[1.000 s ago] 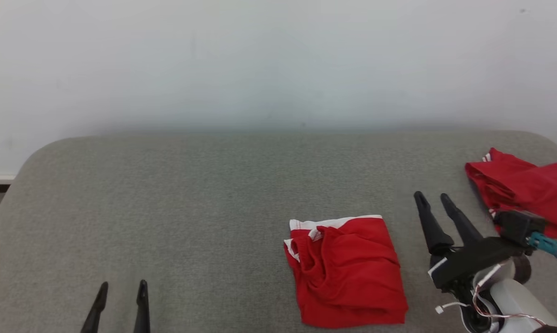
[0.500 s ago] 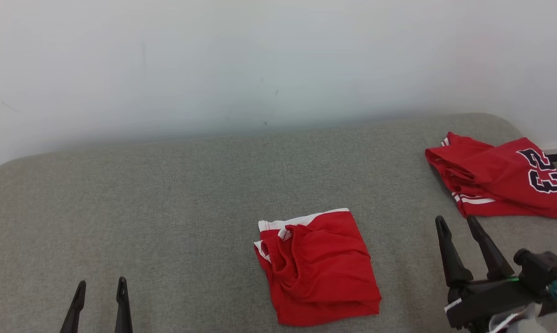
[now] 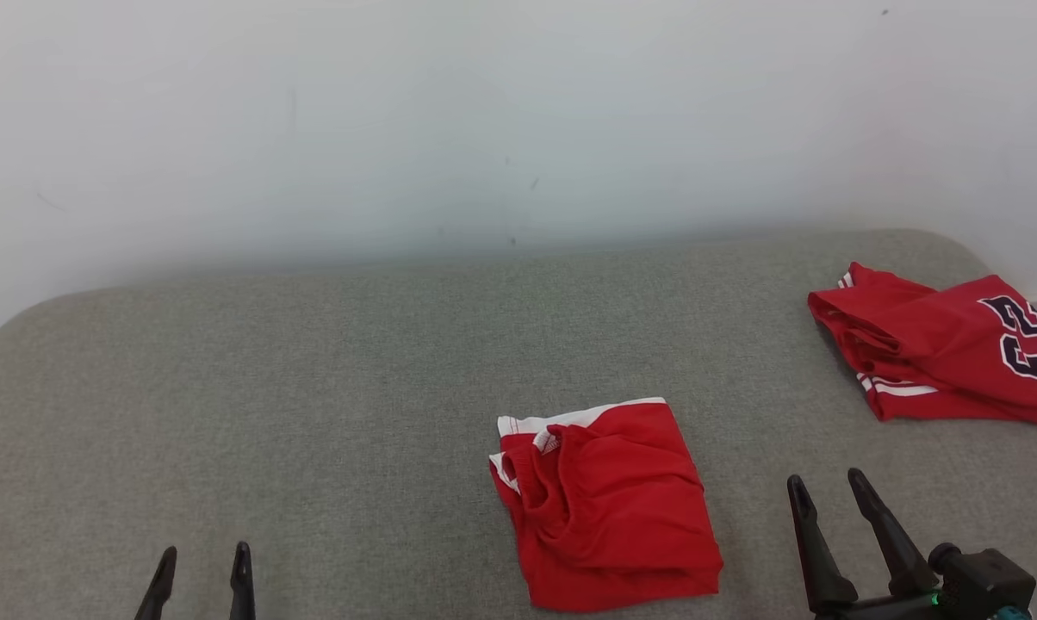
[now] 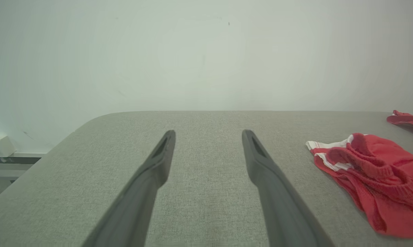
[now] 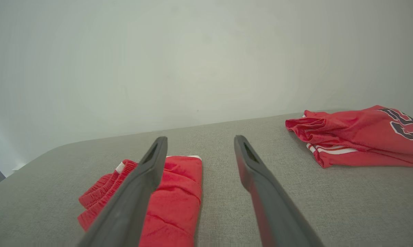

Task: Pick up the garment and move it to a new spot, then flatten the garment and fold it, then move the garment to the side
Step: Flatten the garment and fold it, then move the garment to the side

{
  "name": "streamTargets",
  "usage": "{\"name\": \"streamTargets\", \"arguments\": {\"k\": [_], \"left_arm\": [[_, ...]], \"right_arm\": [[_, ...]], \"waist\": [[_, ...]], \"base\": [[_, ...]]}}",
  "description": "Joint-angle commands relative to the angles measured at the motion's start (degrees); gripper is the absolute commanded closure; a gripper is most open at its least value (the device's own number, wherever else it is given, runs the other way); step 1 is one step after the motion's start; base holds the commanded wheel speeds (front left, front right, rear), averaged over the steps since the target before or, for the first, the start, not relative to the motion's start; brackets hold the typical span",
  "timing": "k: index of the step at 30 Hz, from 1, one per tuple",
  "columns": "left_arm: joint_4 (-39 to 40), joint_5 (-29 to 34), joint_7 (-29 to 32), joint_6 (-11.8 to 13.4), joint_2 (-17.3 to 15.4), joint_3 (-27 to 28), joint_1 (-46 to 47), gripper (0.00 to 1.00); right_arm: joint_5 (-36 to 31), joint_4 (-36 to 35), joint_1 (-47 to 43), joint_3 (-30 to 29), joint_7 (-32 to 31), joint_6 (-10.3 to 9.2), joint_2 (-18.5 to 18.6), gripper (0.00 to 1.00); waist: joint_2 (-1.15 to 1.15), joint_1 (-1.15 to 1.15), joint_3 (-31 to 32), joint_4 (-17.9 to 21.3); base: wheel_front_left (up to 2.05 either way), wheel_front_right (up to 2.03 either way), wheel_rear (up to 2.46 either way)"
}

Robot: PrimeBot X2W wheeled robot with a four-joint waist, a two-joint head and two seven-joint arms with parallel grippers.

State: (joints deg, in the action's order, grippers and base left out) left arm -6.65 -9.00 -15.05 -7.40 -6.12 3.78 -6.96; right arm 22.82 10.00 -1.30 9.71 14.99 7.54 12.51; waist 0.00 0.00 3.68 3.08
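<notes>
Jaws on both sides are seen spread wide, with nothing held between them. The left gripper [image 3: 207, 551] is found at the lower left of the head view, its fingertips raised over bare grey upholstery [image 3: 312, 387], well apart from any cloth. The right gripper [image 3: 825, 478] is placed at the lower right, near the right edge of the folded red garment [image 3: 609, 508] but not touching it. The garment is laid near the middle of the padded surface, towards its near edge, folded into a rough rectangle; a white trim band is shown along its far edge and a bunched waistband at its left side. In the right wrist view one of the fingers [image 5: 136, 192] is seen crossing in front of the garment, while bare upholstery is shown in the gap between the two. A second red piece, a jersey [image 3: 940, 357] marked with a dark number 23, is seen lying rumpled at the far right of the surface, well apart from the folded one. A plain pale wall [image 3: 484, 112] is seen behind
</notes>
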Motion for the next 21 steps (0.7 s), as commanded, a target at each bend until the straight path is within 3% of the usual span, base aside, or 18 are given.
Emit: {"name": "streamTargets", "arguments": {"k": [1, 21], "left_arm": [[0.0, -0.1, -0.2, 0.0, -0.6, -0.2, -0.5, 0.0], [0.8, -0.4, -0.2, -0.1, -1.5, -1.4, -2.3, 0.0]], "right_arm": [[-0.5, 0.0, -0.5, -0.2, 0.2, -0.15, -0.3, 0.0], [-1.1, 1.6, -1.4, -1.2, 0.2, -0.15, -0.8, 0.0]], "waist": [[0.0, 0.0, 0.2, -0.3], [0.0, 0.0, 0.5, -0.4]], "base": [[0.0, 0.0, 0.0], [0.0, 0.0, 0.0]]}}
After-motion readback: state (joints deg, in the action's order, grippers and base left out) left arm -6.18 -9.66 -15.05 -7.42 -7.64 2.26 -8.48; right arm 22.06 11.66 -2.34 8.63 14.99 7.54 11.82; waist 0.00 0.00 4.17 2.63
